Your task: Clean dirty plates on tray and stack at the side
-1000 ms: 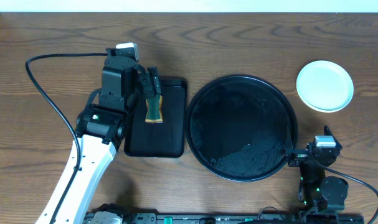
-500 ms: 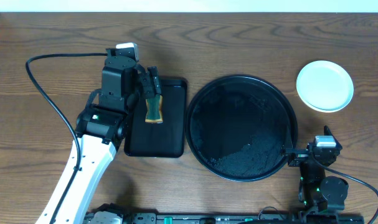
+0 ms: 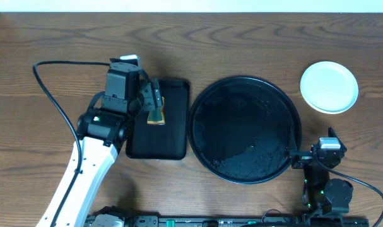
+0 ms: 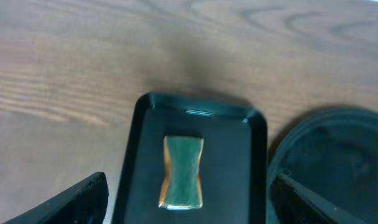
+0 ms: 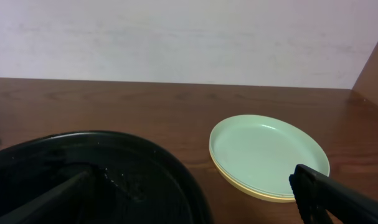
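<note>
- Judging from the bare tray (image 3: 241, 126), looked done or nearly so: saw the plates (image 3: 329, 86) stacked on the table near its rim, top one clean.
- Found the left claw (image 3: 154, 96) spread wide above a sponge (image 4: 183, 171) lying loose in the small tray (image 4: 251, 180); found the right claw (image 5: 192, 177) gaping too, holding nothing.
- Caught a yellow rim beneath the mint plate only from the right wrist; could not count the stack overhead.

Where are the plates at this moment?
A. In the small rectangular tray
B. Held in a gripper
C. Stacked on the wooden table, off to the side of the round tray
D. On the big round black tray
C: the plates sit stacked on the bare table, apart from the round tray, which holds none.
</note>
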Robot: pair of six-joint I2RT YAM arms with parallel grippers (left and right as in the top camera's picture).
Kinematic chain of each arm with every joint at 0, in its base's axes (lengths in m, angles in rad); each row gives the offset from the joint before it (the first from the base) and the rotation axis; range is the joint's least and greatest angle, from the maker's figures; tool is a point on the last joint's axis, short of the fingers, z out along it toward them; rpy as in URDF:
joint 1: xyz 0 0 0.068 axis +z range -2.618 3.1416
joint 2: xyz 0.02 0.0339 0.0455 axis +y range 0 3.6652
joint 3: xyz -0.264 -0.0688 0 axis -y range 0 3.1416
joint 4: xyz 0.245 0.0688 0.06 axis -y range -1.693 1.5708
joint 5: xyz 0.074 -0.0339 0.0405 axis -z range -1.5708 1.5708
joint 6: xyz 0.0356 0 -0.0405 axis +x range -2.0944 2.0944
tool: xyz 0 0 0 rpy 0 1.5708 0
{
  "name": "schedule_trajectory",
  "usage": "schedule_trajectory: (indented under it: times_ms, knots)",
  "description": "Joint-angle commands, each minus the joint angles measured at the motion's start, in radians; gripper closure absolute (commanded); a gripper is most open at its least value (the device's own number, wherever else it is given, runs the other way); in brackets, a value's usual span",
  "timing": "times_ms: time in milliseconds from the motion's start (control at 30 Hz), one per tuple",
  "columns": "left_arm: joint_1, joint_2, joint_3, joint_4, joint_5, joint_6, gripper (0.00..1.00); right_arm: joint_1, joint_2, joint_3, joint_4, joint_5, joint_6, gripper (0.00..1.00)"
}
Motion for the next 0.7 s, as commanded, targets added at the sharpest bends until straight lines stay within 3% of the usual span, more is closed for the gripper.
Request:
schedule_trajectory:
  times_ms: [0,433,567,667]
  knots:
    - [0.013,-0.093,-0.016,-0.018,-0.042,0.006,0.16,0.011,-0.007,-0.002,-0.005,-0.011,0.013,0.01]
    - [0.220,-0.619,-0.281,0.007,-0.037,-0.030,0.16,0.011,-0.007,-0.002,-0.005,-0.011,0.013,0.01]
    - [0.256,-0.814,-0.380,0.074,-0.037,-0.117,0.16,0.011,-0.007,-0.002,-0.005,-0.011,0.013,0.01]
    - [0.284,-0.951,-0.460,0.207,-0.037,-0.176,0.16,0.011,-0.007,-0.002,-0.005,-0.011,0.013,0.01]
